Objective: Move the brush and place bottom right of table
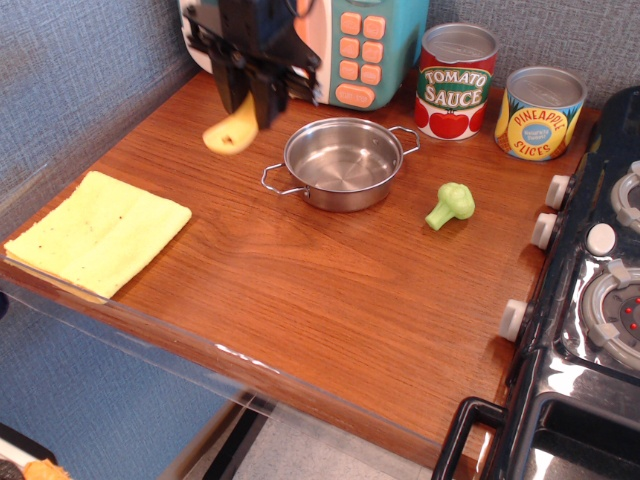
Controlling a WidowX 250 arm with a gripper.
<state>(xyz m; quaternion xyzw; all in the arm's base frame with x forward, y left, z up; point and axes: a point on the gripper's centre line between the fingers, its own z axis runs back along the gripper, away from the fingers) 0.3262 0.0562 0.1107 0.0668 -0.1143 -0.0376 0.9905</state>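
My gripper (248, 100) is shut on the yellow brush (229, 132) and holds it in the air over the back of the table (300, 290), just left of the steel pot. The brush's yellow handle end hangs down and to the left below the fingers; its bristle head is hidden between them. The image is motion-blurred around the gripper.
A steel pot (342, 163) stands mid-back. A green broccoli toy (450, 205) lies to its right. A yellow cloth (97, 231) lies front left. A toy microwave (340, 45) and two cans (455, 80) (540, 112) line the back. A black toy stove (590, 300) borders the right.
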